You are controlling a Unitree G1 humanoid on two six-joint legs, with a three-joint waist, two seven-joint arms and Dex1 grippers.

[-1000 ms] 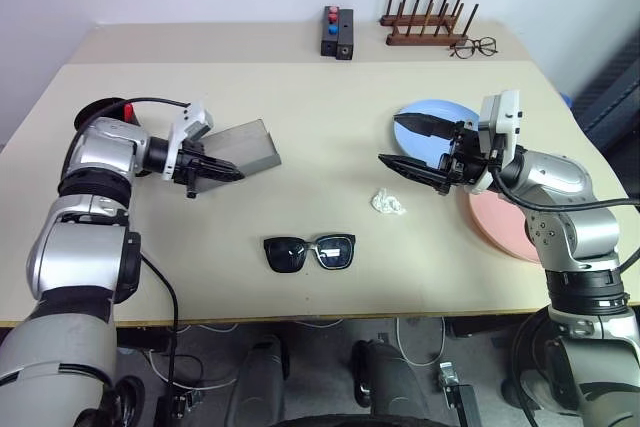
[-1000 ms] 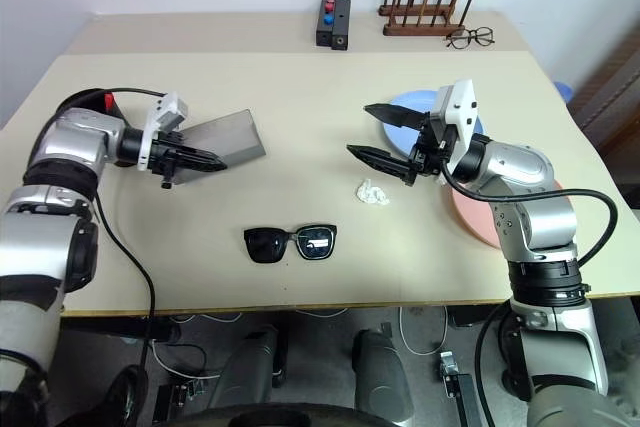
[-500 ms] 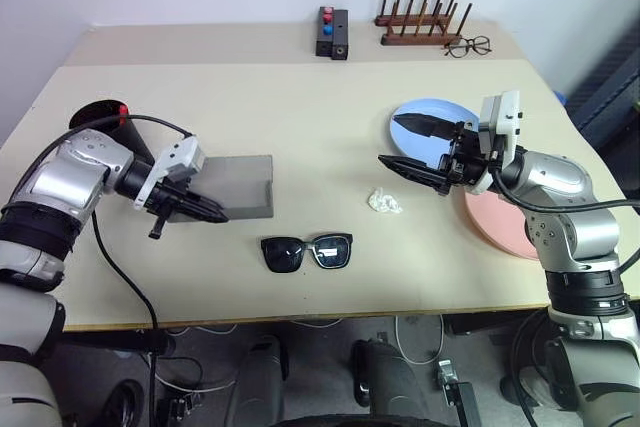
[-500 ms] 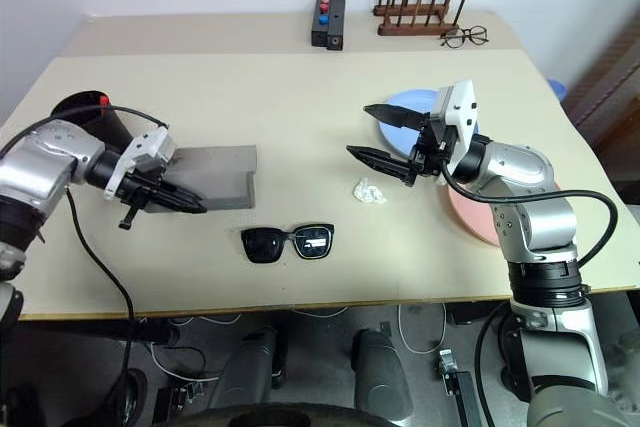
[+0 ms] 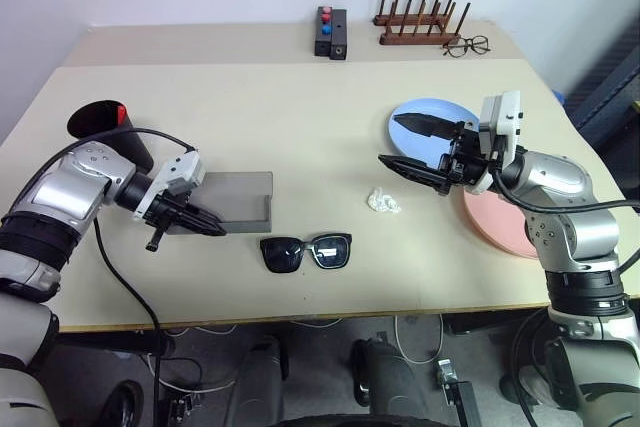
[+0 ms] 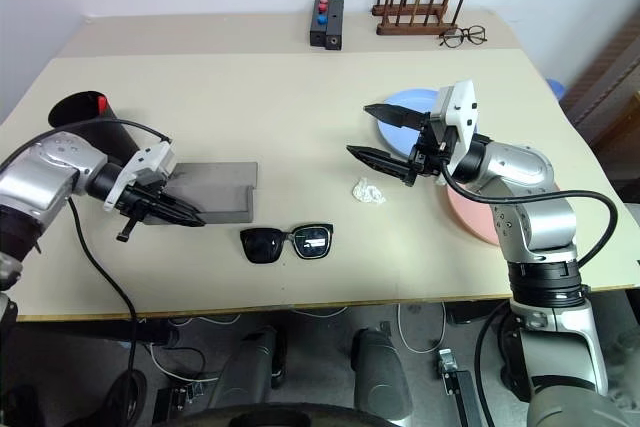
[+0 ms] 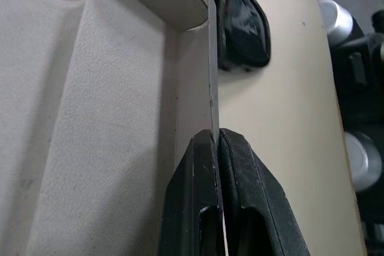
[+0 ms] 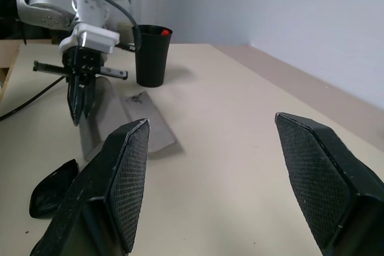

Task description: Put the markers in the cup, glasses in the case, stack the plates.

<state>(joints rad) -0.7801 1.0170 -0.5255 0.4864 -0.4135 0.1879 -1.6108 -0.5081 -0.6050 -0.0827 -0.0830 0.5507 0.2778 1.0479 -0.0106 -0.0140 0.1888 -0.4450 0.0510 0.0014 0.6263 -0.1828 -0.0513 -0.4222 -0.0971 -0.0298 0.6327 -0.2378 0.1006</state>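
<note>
Nearest the tabletop's front edge lie the black thick-framed sunglasses. Just left of them the left hand, angled downward, pinches the rim of the flat grey tray-like case, now lying level and drawn nearer than a second ago. Right of the sunglasses, the right hand hovers unmoved, fingers spread wide, empty, before the light blue plate. The matte black cup stands beyond the case.
</note>
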